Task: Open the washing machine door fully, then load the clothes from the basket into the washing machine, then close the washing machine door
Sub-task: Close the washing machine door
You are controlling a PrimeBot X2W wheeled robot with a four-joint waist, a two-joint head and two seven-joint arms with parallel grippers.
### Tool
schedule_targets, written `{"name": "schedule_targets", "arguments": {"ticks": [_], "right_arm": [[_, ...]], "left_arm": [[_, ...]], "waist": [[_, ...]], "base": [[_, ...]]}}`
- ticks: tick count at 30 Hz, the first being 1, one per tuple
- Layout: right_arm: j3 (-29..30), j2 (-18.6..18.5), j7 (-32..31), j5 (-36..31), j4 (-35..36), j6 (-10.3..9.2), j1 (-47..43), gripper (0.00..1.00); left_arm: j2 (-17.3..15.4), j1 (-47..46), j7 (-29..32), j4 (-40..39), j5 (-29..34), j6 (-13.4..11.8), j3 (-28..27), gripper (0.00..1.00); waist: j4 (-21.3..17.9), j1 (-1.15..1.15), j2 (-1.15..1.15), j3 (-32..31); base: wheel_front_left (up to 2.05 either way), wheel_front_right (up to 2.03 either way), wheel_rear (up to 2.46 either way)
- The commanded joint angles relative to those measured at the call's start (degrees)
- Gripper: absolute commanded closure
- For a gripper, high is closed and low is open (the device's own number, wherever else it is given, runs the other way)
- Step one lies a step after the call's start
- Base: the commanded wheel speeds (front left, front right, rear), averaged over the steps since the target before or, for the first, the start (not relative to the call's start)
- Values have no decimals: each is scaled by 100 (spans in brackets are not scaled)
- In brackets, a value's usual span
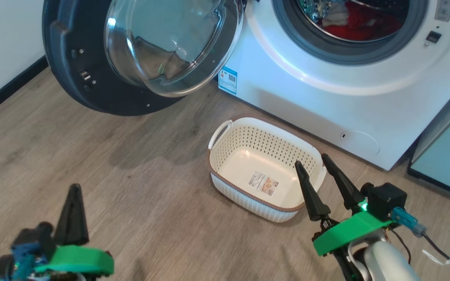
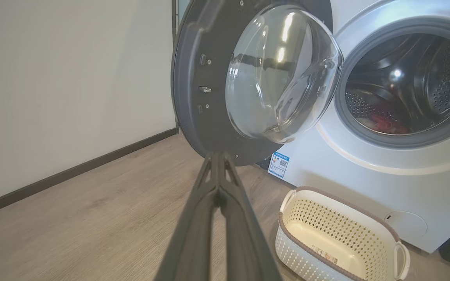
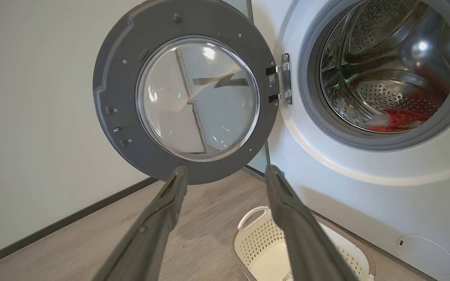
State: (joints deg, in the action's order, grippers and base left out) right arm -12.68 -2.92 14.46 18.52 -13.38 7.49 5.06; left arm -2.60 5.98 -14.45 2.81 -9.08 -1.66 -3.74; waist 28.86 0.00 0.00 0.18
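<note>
The washing machine door stands swung wide open to the left of the white washing machine, its glass bowl facing out. Red and white clothes lie inside the drum. The white perforated basket sits on the floor before the machine, nothing in it but its label sticker. My left gripper hovers low at the lower left, shut on nothing; its fingers are pressed together in the left wrist view, pointing at the door's lower rim. My right gripper hangs open over the basket's right end.
A pale green cabinet stands right of the machine. A white wall with dark skirting runs along the left. Wood floor lies open between my left gripper and the basket.
</note>
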Motion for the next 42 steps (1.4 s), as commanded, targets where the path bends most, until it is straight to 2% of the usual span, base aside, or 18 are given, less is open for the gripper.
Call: {"name": "schedule_targets", "arguments": {"ticks": [1, 5, 10, 13, 16, 21, 26, 28, 29, 32, 36, 39, 42], "right_arm": [[-105, -3, 54, -69, 214, 0, 247, 0], [-191, -91, 54, -120, 232, 0, 289, 0], [-221, -277, 54, -188, 345, 0, 359, 0], [-245, -417, 54, -259, 453, 0, 426, 0], [-273, -634, 54, -317, 605, 0, 584, 0], [-365, -827, 54, -336, 689, 0, 734, 0], [-397, -992, 54, -320, 774, 0, 925, 0], [-403, -1031, 54, -322, 817, 0, 972, 0], [-403, -1031, 54, -322, 817, 0, 972, 0], [-409, -1086, 54, -330, 881, 0, 1036, 0], [-463, -1119, 54, -332, 890, 0, 1098, 0], [-441, -1131, 54, -322, 882, 0, 1102, 0], [-452, -1134, 54, -316, 873, 0, 1108, 0]], "left_arm": [[-28, -275, -55, -336, -139, -49, -192, 100], [-28, -498, -55, -806, -149, -40, -423, 100], [-115, -1104, -55, -1097, 68, 270, -1006, 100], [-332, -1600, -55, -1138, 145, 387, -1447, 100], [-807, -2342, -55, -954, 210, 568, -1914, 100], [-1614, -3420, -55, -46, 85, 767, -2359, 100], [-2270, -4426, -55, 1112, 50, 778, -2712, 100], [-2407, -4827, -55, 1650, -112, 736, -2929, 100], [-2407, -4827, -55, 1650, -112, 736, -2929, 100], [-2641, -5336, -23, 2620, -394, 772, -3080, 100], [-2942, -6045, 328, 3888, -1070, 802, -3489, 100], [-3140, -6429, 633, 4609, -1400, 727, -3743, 100], [-3151, -6831, 1021, 5253, -1875, 675, -4075, 100]], "waist": [[13, 0, 0, 78], [29, 0, 0, 272], [42, 0, 0, 635], [-47, 0, 0, 930], [-225, 0, 0, 1361], [-478, 0, 0, 1771], [-700, 0, 0, 2156], [-785, 0, 0, 2281], [-785, 0, 0, 2281], [-881, 0, 0, 2463], [-1025, 0, 0, 2581], [-1098, 0, 0, 2611], [-1149, 0, 0, 2615]], "base": [[0, 0, 0], [0, 0, 0], [0, 0, 0], [0, 0, 0], [0, 0, 0], [0, 0, 0], [0, 0, 0], [0, 0, 0], [0, 0, 0], [0, 0, 0], [0, 0, 0], [0, 0, 0], [0, 0, 0]]}}
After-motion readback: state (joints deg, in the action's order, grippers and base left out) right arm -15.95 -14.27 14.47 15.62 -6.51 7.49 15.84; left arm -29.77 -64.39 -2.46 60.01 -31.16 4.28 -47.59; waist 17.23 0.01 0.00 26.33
